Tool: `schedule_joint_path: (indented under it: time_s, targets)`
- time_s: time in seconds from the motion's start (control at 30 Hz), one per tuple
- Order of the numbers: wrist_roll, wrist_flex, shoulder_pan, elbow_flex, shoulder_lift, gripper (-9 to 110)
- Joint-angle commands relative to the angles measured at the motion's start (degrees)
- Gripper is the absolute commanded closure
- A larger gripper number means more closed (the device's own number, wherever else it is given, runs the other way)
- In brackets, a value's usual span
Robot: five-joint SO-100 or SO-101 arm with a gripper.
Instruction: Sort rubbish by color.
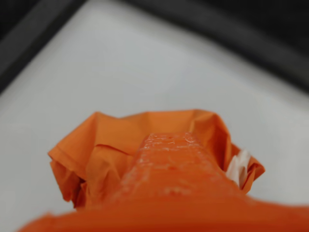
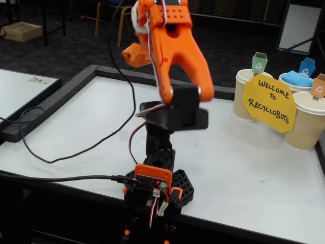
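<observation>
The wrist view was mostly filled by the orange paper wad (image 1: 145,145), crumpled up and sitting right at the tip of the gripper (image 1: 169,145), with one orange finger (image 1: 169,169) running straight up the middle of the shot and pressed against the paper. A bit of white (image 1: 239,166) showed through on the wad's right side. Looked to me like the claw was clenched on the wad, with the white table (image 1: 145,67) blurry below it and a dark border (image 1: 29,43) cutting across the top corners. From the fixed view the orange arm (image 2: 172,46) was reared up high over its black base (image 2: 157,188), and the orange wad showed at the gripper end there, so that angle backed up the grasp. Over at the right edge of the table (image 2: 244,168) stood three paper cups (image 2: 310,124) close together, with a yellow "Welcome to Recyclobots" sign (image 2: 269,104) in front of them. The light blue wad (image 2: 295,79) was sitting in the middle cup. Little bin-shaped tags, green (image 2: 259,62), blue (image 2: 306,66) and orange (image 2: 319,85), stuck up above the cups. A black cable (image 2: 66,152) snaked across the tabletop on the left.
</observation>
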Motion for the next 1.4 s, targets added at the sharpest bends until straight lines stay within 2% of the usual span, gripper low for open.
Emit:
schedule_joint_path:
  time_s: [0.0, 0.97, 1.2, 1.37]
  targets:
    - [-0.44, 0.44, 7.21, -0.97, 6.06, 101]
    - [-0.44, 8.61, 53.53, -7.12, 12.13, 101]
    - [-0.44, 10.11, 60.21, -11.51, 13.97, 101]
    - [-0.44, 11.95, 60.64, -15.56, 15.47, 101]
